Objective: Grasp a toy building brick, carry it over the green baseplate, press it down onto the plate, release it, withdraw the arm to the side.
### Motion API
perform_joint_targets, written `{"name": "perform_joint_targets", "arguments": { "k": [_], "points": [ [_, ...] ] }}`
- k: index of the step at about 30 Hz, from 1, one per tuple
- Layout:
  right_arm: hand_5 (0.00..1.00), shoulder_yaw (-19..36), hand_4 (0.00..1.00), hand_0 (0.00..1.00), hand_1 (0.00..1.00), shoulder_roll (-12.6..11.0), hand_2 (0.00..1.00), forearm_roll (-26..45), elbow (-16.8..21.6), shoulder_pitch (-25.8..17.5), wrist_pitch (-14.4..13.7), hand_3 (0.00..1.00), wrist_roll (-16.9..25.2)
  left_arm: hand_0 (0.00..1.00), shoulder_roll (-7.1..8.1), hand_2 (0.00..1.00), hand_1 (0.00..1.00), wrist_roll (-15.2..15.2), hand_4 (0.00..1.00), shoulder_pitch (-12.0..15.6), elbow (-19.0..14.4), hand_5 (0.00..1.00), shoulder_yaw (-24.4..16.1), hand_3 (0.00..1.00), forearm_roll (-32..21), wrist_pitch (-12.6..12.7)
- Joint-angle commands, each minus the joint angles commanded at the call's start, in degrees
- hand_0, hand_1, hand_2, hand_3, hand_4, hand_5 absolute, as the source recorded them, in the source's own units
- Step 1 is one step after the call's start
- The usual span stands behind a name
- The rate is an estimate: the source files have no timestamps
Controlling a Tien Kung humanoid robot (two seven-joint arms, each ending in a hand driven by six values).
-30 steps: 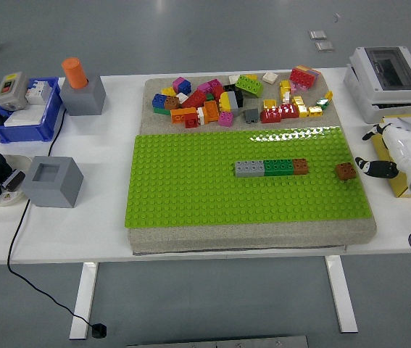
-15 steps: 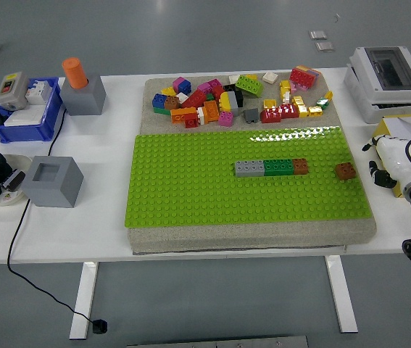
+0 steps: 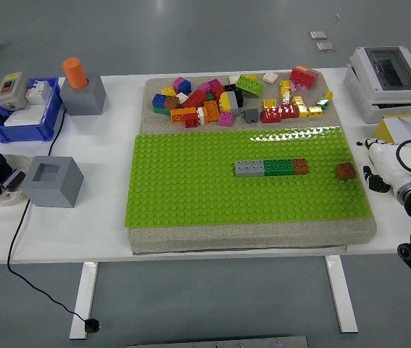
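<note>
The right robot hand, white with black fingertips, rests at the desk's right edge holding nothing; whether its fingers are curled cannot be told. A brown brick sits on the studded green baseplate's right edge, near a grey, green and brown brick row.

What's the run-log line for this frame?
right hand: off mat, holds nothing | brown brick: on green plate right edge | left hand: unseen

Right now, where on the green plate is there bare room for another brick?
The plate is bare left of the brick row, and along its near edge. The right end holds a brown brick. The pile behind is crowded.
</note>
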Motion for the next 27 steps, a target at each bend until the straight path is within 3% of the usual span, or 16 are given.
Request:
{"name": "perform_joint_targets", "arguments": {
  "k": [2,3,17,27],
  "points": [
    [0.002,-0.2,0.456,0.796,0.859,0.0,0.949,0.1,0.2,-0.1,0.2,0.881,-0.2,0.656,-0.03,0.614,0.640,0.0,0.691,0.0,0.0,0.247,0.0,0.622,0.0,0.0],
    [0.002,-0.2,0.523,0.799,0.868,0.1,0.962,0.1,0.4,-0.1,0.3,0.885,-0.2,0.656,-0.06,0.615,0.640,-0.1,0.692,0.0,0.0,0.245,0.0,0.623,0.0,0.0],
    [0.002,1.0,0.580,0.808,0.870,0.6,0.956,1.6,2.8,-0.8,1.5,0.885,-1.2,0.656,-0.43,0.615,0.640,-0.2,0.691,-0.2,0.0,0.246,-0.5,0.623,-0.1,0.1],
    [0.002,-2.2,0.593,0.812,0.873,0.2,0.957,2.8,0.5,2.3,1.9,0.886,-0.7,0.656,-0.36,0.615,0.640,-0.2,0.691,-0.4,0.0,0.245,-0.1,0.625,-0.6,0.2]
  ]
}}
